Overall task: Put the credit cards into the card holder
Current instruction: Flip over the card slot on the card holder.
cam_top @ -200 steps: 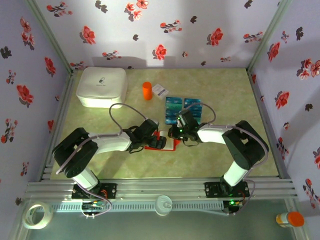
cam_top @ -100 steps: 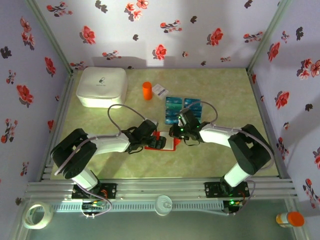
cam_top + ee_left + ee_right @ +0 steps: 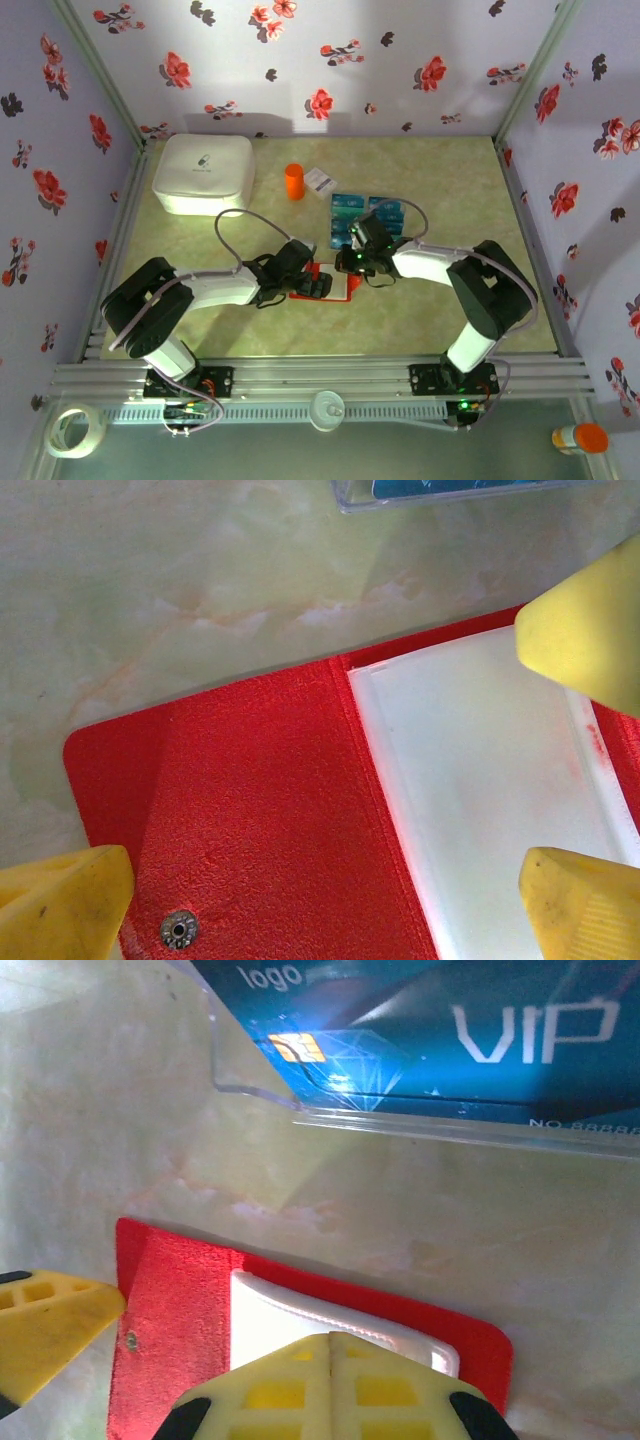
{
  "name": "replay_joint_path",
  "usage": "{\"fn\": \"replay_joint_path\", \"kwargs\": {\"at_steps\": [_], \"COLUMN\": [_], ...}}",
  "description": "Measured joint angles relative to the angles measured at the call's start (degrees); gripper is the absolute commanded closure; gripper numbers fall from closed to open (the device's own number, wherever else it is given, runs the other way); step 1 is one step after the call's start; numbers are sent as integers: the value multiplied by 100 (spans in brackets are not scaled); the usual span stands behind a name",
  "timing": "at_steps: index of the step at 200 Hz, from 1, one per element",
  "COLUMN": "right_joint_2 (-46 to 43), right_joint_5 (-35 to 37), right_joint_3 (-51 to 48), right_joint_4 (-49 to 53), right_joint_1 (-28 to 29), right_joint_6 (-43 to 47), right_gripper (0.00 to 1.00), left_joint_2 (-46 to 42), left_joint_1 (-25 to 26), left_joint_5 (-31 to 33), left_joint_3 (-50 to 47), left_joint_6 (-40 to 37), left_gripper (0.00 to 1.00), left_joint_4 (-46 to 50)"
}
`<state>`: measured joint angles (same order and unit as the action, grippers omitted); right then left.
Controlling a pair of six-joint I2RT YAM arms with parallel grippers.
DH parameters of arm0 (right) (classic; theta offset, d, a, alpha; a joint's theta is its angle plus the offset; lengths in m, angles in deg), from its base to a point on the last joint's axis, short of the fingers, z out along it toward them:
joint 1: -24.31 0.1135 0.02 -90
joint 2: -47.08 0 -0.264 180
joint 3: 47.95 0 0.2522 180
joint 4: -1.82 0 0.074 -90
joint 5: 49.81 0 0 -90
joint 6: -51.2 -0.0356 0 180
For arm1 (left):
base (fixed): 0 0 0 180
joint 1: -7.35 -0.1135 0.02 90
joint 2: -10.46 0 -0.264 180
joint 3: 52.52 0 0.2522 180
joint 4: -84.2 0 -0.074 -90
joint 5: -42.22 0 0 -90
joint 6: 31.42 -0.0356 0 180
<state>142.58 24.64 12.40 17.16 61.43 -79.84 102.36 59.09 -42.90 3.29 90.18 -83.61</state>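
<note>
The red card holder lies open and flat on the table, its red inside to the left and its pale pockets to the right. My left gripper stands open just above it, one yellow fingertip at each side. My right gripper is shut with nothing between its fingers, its tips over the pale pockets. The blue credit cards lie in rows just beyond the holder. A blue VIP card sits in a clear tray.
A big white rounded box stands at the back left. An orange cylinder and a white paper card are behind the cards. Flowered walls close in three sides.
The right arm has shifted slightly over the holder's pockets, staying shut. The left gripper has held still and open.
</note>
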Motion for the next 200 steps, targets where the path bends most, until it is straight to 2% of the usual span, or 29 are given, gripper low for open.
{"fn": "replay_joint_path", "kwargs": {"at_steps": [146, 166, 200], "right_joint_2": [334, 358, 363], "right_joint_5": [-444, -470, -503], "right_joint_3": [-245, -249, -254], "right_joint_4": [-1080, -1134, -1187], "right_joint_1": [101, 103, 103], "right_joint_6": [-573, -614, -656], "right_gripper": [100, 100, 99], "left_joint_2": [0, 0, 28], "left_joint_1": [-17, -17, -52], "left_joint_5": [-22, -20, -17], "left_joint_3": [0, 0, 0], "left_joint_6": [0, -2, -17], "left_gripper": [0, 5, 17], "left_joint_4": [-4, 0, 9]}}
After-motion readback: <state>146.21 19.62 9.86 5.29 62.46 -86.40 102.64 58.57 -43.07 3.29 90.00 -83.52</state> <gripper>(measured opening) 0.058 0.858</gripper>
